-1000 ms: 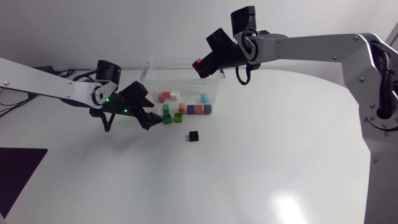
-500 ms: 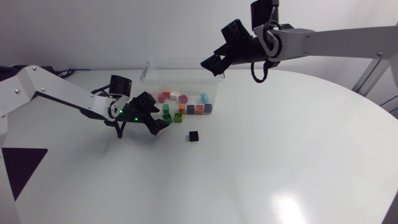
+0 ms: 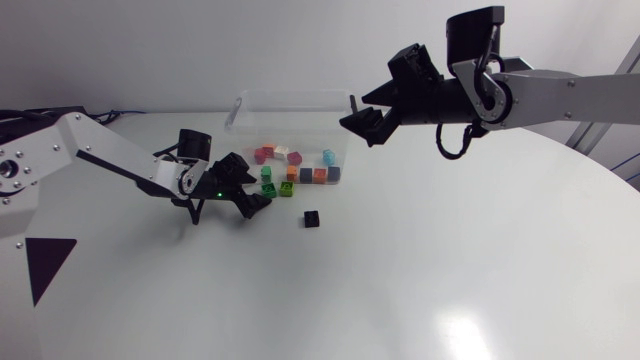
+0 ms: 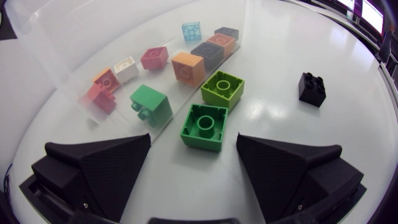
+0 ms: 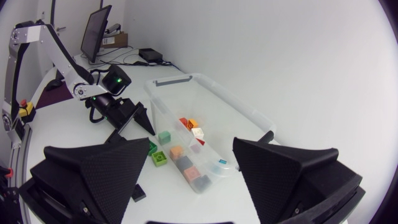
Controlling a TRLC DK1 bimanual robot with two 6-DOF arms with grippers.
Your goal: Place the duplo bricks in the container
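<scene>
1. Two square duplo bricks with no long axis, a dark green brick (image 4: pixel 204 127) and a lime green brick (image 4: pixel 222 89), lie hollow side up just outside the clear container (image 3: pixel 245 100).
2. The left gripper (image 4: pixel 194 149) is spread wide and grips nothing; the dark green brick sits between its fingertips, touching neither.
3. A black brick (image 4: pixel 311 88) stands studs up on the table (image 3: pixel 450 250), apart.
4. The right gripper (image 5: pixel 190 146), raised near the container's end, gapes wide and empty.

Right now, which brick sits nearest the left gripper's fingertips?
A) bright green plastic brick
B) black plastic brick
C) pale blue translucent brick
A: the bright green plastic brick lies right at the tips of the open left gripper; the black plastic brick sits well off.
</scene>
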